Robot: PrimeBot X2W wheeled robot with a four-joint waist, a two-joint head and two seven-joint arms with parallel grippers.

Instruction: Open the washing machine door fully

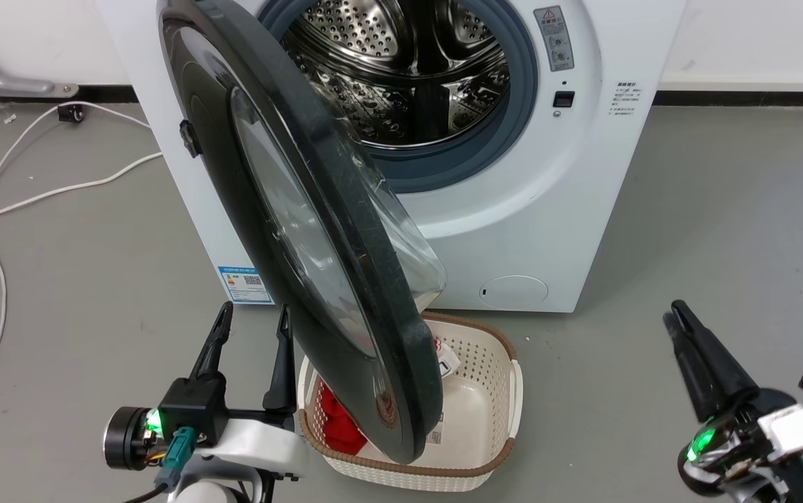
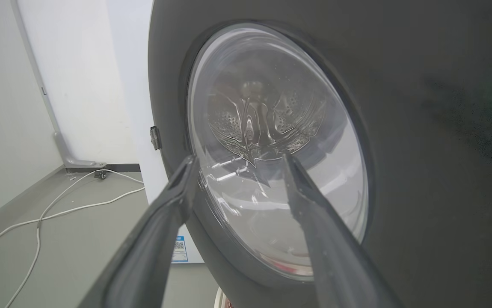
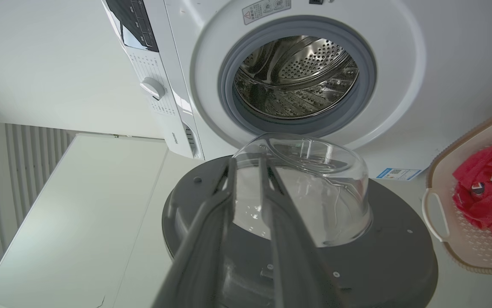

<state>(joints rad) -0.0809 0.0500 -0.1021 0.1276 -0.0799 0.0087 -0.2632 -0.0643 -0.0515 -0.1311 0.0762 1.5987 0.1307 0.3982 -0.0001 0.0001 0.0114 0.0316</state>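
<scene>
Grey floor [image 1: 688,209], white wall behind. At the floor's far edge stands the washing machine [image 1: 555,209], steel drum exposed. Its washing machine door [image 1: 359,265] is swung roughly halfway out, edge-on in the head view, overhanging a pale basket [image 1: 485,363] with red cloth [image 1: 339,419]. The left gripper [image 1: 253,314] is spread wide and empty, just beside the door's outer face. The right gripper [image 1: 674,313] has its fingers nearly together, holds nothing, and is well apart from the door.
</scene>
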